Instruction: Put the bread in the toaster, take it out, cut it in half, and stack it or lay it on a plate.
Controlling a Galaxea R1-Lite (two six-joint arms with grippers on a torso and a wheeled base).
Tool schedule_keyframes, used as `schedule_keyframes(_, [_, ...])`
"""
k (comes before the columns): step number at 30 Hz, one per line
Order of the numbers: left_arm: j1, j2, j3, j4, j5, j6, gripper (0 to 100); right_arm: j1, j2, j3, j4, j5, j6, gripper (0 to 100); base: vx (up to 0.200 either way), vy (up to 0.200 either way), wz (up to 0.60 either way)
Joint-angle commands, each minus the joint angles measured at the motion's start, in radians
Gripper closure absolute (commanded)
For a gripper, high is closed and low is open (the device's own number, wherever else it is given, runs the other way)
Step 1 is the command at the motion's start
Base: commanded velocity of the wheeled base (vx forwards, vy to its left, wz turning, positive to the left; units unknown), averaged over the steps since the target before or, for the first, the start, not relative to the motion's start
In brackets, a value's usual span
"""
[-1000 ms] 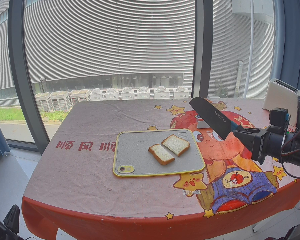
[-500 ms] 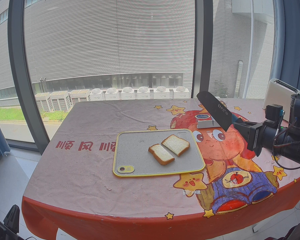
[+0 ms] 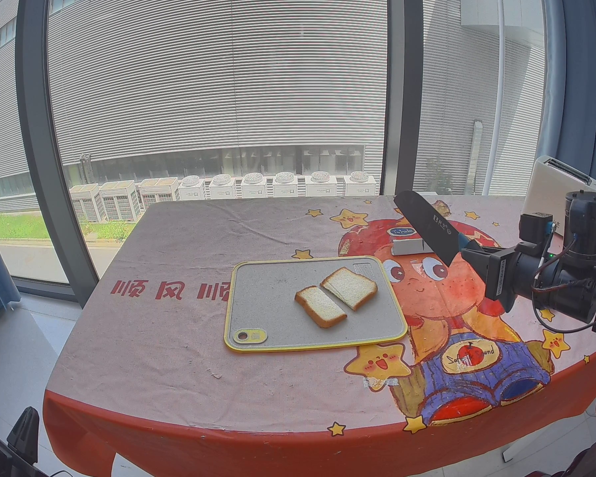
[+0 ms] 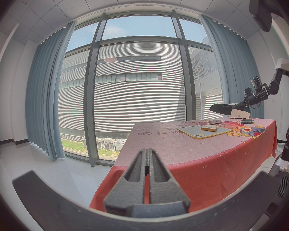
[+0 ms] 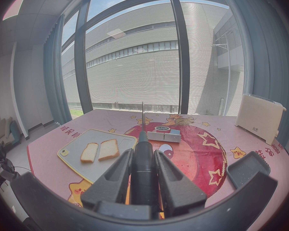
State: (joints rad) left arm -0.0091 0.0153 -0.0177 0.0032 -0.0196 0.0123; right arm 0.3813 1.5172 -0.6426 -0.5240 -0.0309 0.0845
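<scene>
Side by side on grey rectangular plastic cutting board (image 3: 271, 313): two white bread halves (image 3: 320, 306). Behind its right corner, small white box (image 3: 406, 241); farther right, cream boxy toaster (image 3: 559, 190).

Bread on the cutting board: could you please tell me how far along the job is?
Done: two bread halves lie on the cutting board, so toasting and cutting look finished. In hand: the right gripper, jaws partly open, holds the knife raised above the table. Left: setting the knife down and moving the bread halves to the dark tray.
</scene>
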Motion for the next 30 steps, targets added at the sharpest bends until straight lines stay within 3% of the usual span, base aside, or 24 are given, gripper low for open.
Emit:
schedule_keyframes(1, [0.0,-0.015,0.018,0.0,0.0,0.0,100,-0.005,0.015,-0.003,-0.001,0.0,0.0,100,0.0,0.0,0.0])
schedule_keyframes(23, [0.0,-0.015,0.018,0.0,0.0,0.0,100,-0.038,0.072,-0.008,-0.002,-0.007,0.006,100,0.0,0.0,0.0])
schedule_keyframes(30, [0.0,-0.015,0.018,0.0,0.0,0.0,100,-0.048,0.087,-0.016,-0.002,-0.009,0.032,100,0.0,0.0,0.0])
